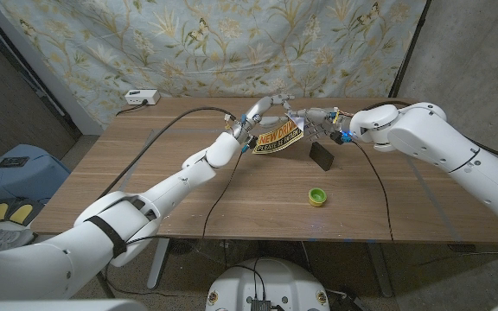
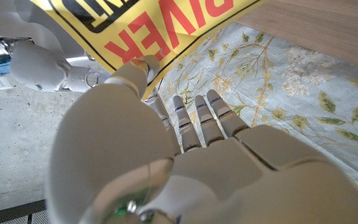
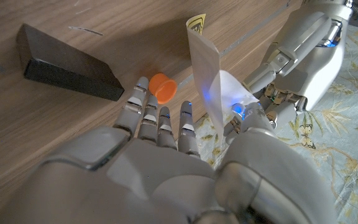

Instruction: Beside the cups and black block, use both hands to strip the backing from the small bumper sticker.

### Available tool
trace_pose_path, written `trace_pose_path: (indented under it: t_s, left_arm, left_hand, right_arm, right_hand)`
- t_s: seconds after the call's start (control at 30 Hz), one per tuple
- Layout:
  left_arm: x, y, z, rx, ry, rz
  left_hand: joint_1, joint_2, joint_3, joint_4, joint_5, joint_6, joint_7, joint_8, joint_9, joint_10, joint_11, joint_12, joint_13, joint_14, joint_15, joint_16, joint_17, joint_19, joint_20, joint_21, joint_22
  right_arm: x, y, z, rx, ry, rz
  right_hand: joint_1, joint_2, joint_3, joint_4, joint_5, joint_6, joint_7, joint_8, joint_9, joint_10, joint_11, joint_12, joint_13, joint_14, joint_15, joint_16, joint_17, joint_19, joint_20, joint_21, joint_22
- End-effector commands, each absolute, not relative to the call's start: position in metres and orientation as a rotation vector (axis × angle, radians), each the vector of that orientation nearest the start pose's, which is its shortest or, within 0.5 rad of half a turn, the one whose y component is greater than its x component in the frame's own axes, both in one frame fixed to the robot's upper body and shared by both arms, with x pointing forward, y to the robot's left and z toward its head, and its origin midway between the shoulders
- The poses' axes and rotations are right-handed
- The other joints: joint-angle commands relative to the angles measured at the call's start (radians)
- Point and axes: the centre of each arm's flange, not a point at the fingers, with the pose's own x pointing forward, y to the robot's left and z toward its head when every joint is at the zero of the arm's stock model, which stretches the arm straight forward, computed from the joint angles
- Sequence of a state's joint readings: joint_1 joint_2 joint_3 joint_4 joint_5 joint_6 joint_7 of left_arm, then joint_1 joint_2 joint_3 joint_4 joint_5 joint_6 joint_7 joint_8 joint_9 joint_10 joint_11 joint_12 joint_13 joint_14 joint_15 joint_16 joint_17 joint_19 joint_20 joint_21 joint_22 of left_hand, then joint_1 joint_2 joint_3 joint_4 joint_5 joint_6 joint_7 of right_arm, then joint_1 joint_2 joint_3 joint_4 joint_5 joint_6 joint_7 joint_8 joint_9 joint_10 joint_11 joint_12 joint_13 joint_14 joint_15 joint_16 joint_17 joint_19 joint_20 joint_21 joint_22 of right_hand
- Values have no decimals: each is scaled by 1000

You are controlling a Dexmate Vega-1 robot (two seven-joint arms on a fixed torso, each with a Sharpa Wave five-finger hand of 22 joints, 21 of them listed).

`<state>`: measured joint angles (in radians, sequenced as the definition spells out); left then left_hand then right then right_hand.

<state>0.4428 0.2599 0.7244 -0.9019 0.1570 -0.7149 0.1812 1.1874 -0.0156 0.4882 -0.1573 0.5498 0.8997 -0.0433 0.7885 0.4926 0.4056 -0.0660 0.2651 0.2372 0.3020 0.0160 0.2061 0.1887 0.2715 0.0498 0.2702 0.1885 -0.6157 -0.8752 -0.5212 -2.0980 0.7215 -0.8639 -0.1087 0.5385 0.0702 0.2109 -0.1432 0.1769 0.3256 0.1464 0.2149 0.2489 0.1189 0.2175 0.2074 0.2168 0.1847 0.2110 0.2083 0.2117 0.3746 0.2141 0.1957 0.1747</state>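
The small bumper sticker (image 1: 281, 138), yellow with black and red lettering, hangs above the far middle of the table between my two hands. My left hand (image 1: 260, 113) holds its right upper corner; in the left wrist view the thumb of my left hand (image 2: 166, 155) presses on the sticker (image 2: 166, 31). My right hand (image 1: 319, 117) is open beside the right upper corner. The right wrist view shows the sticker's white back (image 3: 207, 62) between the open thumb and fingers of my right hand (image 3: 166, 168). The black block (image 1: 322, 156) lies just below the sticker. A green cup (image 1: 317, 197) sits nearer the front.
A small orange cup (image 3: 162, 88) stands on the wood near the black block (image 3: 67, 65). A white box (image 1: 142, 98) sits at the table's back left. Black cables (image 1: 158, 138) run over the tabletop from both arms. A floral cloth hangs behind the table.
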Motion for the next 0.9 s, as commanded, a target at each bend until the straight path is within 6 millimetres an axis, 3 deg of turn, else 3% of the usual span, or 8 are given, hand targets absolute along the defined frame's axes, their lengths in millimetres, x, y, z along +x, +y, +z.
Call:
trace_pose_path:
  t_s: [0.03, 0.43, 0.53, 0.9]
  left_arm:
    - [647, 81, 48, 681, -1075, -397]
    - [645, 85, 45, 683, -1077, -407]
    - [645, 85, 45, 679, -1081, -405]
    - [644, 85, 45, 670, -1088, -410]
  left_hand:
    - [-6, -1, 5, 2, 2, 4, 5, 11, 4, 9, -3, -3, 1, 6, -3, -4, 2, 1, -6, -2, 4]
    - [-6, 0, 6, 2, 2, 1, 7, 15, 3, 11, -5, -5, 2, 7, -5, -4, 2, 1, -7, -3, 5]
    - [-6, 0, 7, 2, 3, -1, 6, 15, 3, 11, -4, -6, 2, 7, -6, -4, 3, 0, -8, -3, 5]
    - [-7, 1, 8, 2, 3, -3, 9, 19, 3, 14, -4, -6, 4, 8, -8, -5, 3, 1, -8, -3, 5]
  right_arm:
    - [547, -203, 66, -588, -102, 345]
    - [550, -206, 67, -597, -96, 340]
    - [551, -206, 65, -592, -100, 331]
    - [554, -202, 62, -595, -120, 299]
  right_hand:
    - [13, 3, -2, -2, 5, 19, 59, 8, 5, 9, 3, 4, 2, 9, 4, 6, 3, 7, -2, 1, 1]
    - [21, 8, -9, -2, 5, 64, 58, 10, 11, 41, 3, 6, 2, 30, 4, 7, 3, 29, -2, 2, 1]
    - [40, 12, -5, -7, 6, 122, 55, 21, 15, 113, 2, 17, 3, 76, 0, 14, -2, 68, -3, 9, 2]
    - [78, 20, 8, -13, 6, 248, 16, 58, 22, 194, 0, 32, 7, 153, -32, 31, -6, 152, -6, 22, 1]
